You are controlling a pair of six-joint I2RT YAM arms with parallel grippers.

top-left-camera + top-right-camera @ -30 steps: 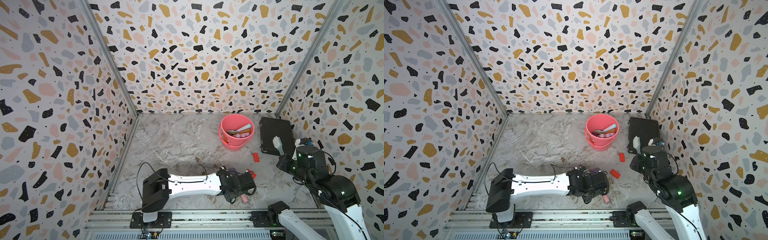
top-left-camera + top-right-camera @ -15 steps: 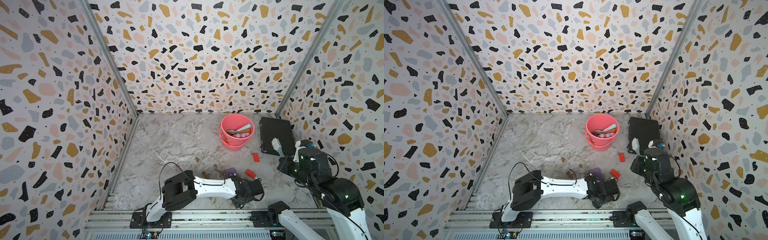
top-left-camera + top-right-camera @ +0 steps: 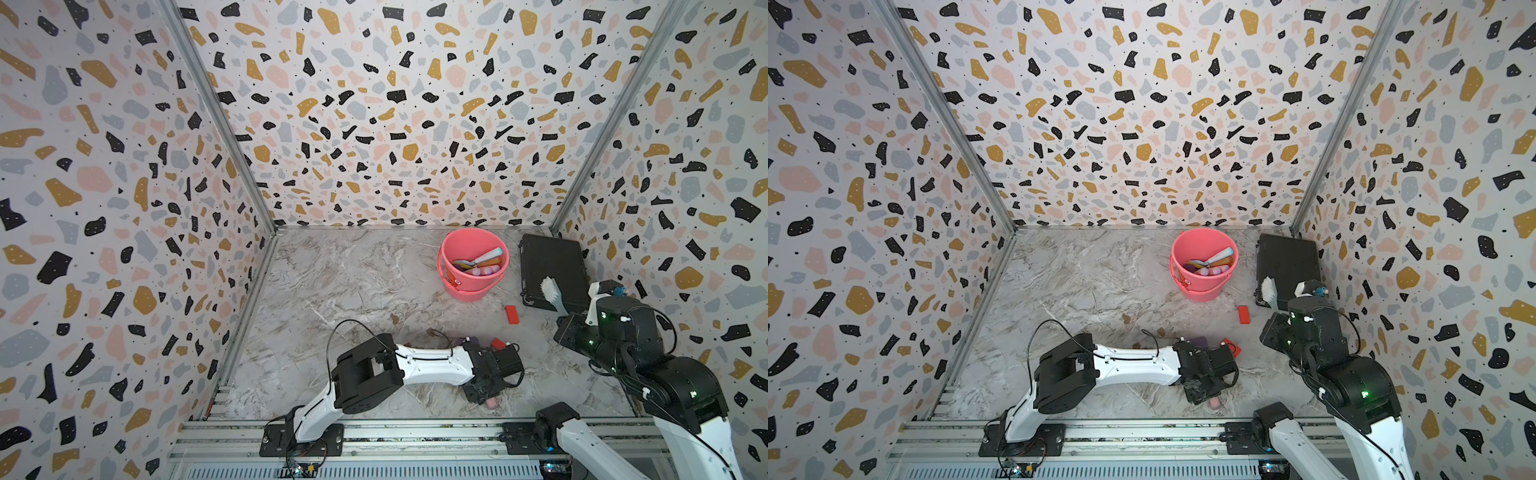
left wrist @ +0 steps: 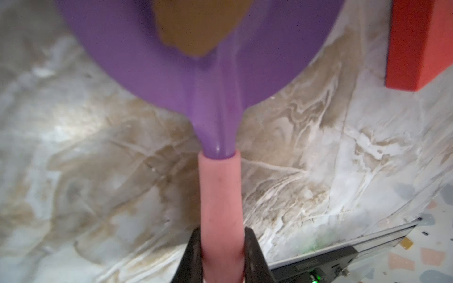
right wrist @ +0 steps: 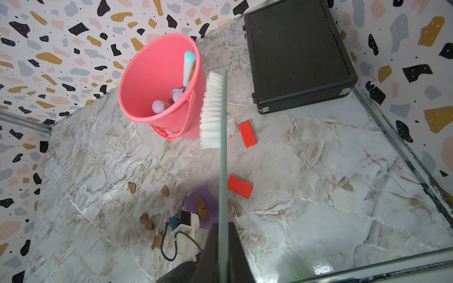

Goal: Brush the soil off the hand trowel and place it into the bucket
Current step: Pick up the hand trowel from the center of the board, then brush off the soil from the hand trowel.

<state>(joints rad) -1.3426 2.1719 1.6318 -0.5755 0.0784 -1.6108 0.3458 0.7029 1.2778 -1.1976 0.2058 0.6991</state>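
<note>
The hand trowel has a purple blade (image 4: 171, 73) and a pink handle (image 4: 220, 196). My left gripper (image 4: 221, 245) is shut on that handle, low over the floor near the front rail. A brown patch of soil (image 4: 196, 24) lies on the blade, and the right wrist view shows soil blobs (image 5: 201, 207) on the purple blade (image 5: 193, 199). In a top view only the pink handle end (image 3: 492, 403) pokes out under the left gripper (image 3: 484, 392). My right gripper (image 5: 223, 235) is shut on a green-handled brush (image 5: 212, 110) with white bristles, held above the floor. The coral-pink bucket (image 3: 457, 249) stands at the back.
The bucket (image 5: 147, 80) holds several other pastel tools. A flat black case (image 3: 550, 266) lies at the back right. Two red blocks (image 5: 247, 134) (image 5: 239, 186) and loose brown blobs (image 5: 146, 220) lie on the marble floor. Patterned walls close three sides.
My left arm has reached further right and its gripper has closed on the trowel's pink handle. The right arm with the brush has shifted only slightly.
</note>
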